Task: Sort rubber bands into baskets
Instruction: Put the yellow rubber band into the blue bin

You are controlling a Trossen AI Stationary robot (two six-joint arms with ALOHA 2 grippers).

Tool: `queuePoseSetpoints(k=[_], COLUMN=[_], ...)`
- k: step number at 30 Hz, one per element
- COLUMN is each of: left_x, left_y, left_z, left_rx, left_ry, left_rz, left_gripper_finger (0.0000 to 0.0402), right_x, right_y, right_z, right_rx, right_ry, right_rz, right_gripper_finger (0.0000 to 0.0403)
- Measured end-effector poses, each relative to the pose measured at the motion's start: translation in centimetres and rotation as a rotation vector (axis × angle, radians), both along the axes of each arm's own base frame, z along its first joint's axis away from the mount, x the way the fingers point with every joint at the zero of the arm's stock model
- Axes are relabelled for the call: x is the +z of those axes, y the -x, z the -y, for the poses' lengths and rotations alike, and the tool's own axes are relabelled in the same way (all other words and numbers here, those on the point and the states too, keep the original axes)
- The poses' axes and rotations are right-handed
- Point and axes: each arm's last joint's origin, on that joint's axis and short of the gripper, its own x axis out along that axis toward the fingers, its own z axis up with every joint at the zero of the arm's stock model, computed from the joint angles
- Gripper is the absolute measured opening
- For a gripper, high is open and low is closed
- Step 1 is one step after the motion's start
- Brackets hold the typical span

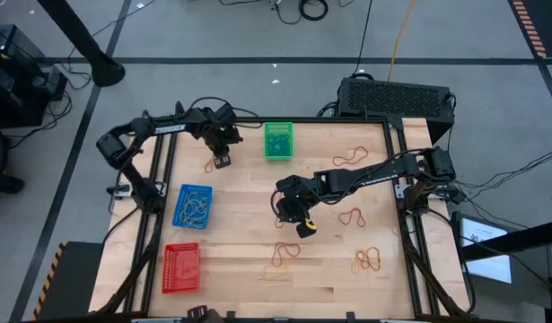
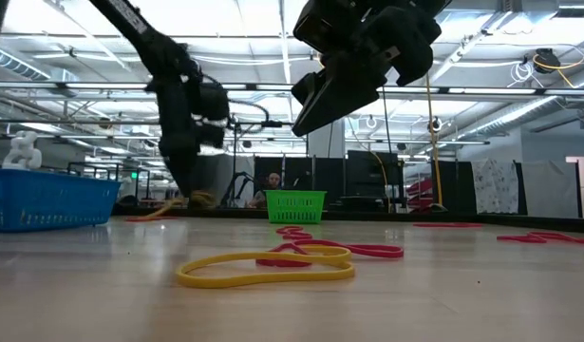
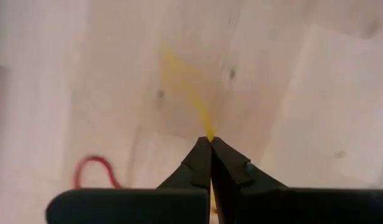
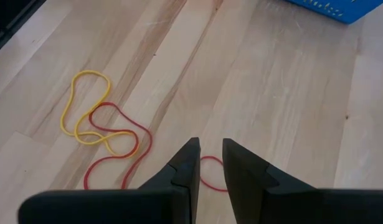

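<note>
The left claw (image 3: 210, 142) is pinched fully shut on a yellow rubber band (image 3: 190, 93), near the green basket (image 1: 277, 141), probably to carry it to a basket. The right claw (image 4: 207, 163) hangs over mid-counter (image 1: 240, 242), its jaws slightly parted and empty, above a red band (image 4: 210, 174) beside a tangled yellow and red pair (image 4: 104, 134). The blue basket (image 1: 192, 206) holds yellow bands; the red basket (image 1: 181, 268) looks empty and the green one shows a dark looped band.
</note>
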Motion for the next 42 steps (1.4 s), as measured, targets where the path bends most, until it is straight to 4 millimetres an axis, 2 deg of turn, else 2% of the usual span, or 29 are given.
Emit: queuePoseSetpoints(k=[5,12,17,21,25,29,35,42], left_x=[3.3,7.3,9.2,10.1,10.6,10.5,8.9,6.1], left_y=[-0.2,0.8,2.2,3.8,4.9,5.2,5.4,6.3], left_z=[2.6,7.4,10.8,13.7,16.1,17.7,19.3,19.7], left_rx=[-0.035,-0.072,-0.031,0.034,0.096,0.117,0.16,0.204], left_ry=[0.023,0.042,0.089,0.171,0.221,0.219,0.237,0.216], left_rz=[0.099,0.138,0.128,0.042,-0.04,-0.057,-0.146,-0.256], left_gripper_finger=[0.0001,0.0001,0.0001,0.0,0.0,0.0,0.0,0.0], right_x=[0.0,0.0,0.0,0.0,0.0,0.0,0.0,0.0], right_y=[0.0,0.0,0.0,0.0,0.0,0.0,0.0,0.0], right_z=[0.0,0.0,0.0,0.0,0.0,0.0,0.0,0.0], right_rx=[0.0,-0.02,-0.022,-0.022,-0.022,-0.039,-0.065,-0.065], right_ry=[0.0,-0.018,-0.019,-0.019,-0.019,-0.035,-0.058,-0.058], right_rz=[-0.001,-0.01,-0.01,-0.009,-0.008,-0.013,-0.023,-0.025], right_gripper_finger=[0.0061,0.0061,0.0061,0.0061,0.0061,0.0061,0.0061,0.0061])
